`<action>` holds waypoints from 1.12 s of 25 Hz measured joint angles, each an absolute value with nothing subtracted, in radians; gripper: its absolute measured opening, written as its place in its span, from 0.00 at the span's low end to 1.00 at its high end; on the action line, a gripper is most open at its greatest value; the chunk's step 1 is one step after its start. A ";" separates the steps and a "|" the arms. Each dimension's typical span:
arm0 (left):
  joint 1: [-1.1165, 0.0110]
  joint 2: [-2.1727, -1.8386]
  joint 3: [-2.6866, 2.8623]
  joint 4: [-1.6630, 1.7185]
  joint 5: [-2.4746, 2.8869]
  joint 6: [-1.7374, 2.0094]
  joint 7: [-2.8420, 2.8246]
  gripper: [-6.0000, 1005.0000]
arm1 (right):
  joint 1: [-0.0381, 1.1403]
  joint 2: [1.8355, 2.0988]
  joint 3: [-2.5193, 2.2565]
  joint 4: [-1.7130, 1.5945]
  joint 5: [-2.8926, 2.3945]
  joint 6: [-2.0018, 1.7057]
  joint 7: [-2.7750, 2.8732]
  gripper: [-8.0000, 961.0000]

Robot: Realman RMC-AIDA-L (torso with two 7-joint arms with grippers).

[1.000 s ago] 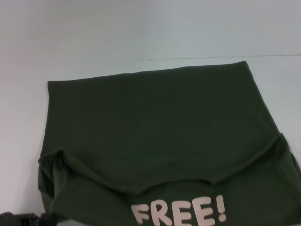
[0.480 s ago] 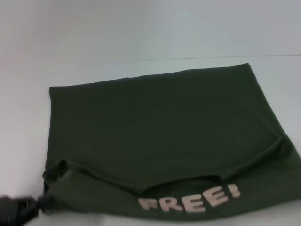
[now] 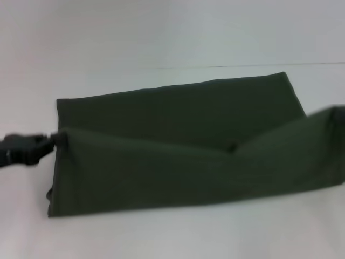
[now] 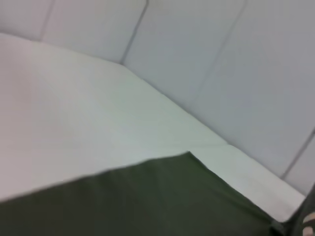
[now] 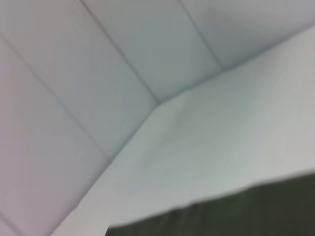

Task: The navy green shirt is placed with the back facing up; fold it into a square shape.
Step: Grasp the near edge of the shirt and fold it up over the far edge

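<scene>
The navy green shirt (image 3: 178, 162) lies across the white table, its near part lifted and folded over toward the far hem, so a raised fold runs across the middle. My left gripper (image 3: 51, 141), black, is at the shirt's left edge, shut on the lifted left corner. The right corner of the fold (image 3: 331, 121) rises to the frame's right edge, and the right gripper is only just in view there. In the left wrist view the shirt (image 4: 147, 201) shows as flat dark fabric with a far corner. The right wrist view catches only an edge of the shirt (image 5: 236, 211).
The white table (image 3: 161, 237) shows bare in front of the shirt and to its left. A thin seam (image 3: 242, 66) crosses the surface behind the far hem. Pale panelled walls (image 5: 98, 73) stand beyond the table.
The near part of the shirt has been lifted and carried toward the far hem, hiding the FREE! print. My left gripper moved up and away from me with the corner.
</scene>
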State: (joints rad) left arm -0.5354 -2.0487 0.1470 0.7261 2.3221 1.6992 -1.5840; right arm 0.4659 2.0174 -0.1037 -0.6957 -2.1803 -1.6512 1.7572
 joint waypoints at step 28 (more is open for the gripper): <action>-0.790 -2.055 0.266 0.493 2.103 0.867 -1.294 0.01 | 0.788 2.046 -0.287 -0.361 -2.026 -0.737 1.536 0.07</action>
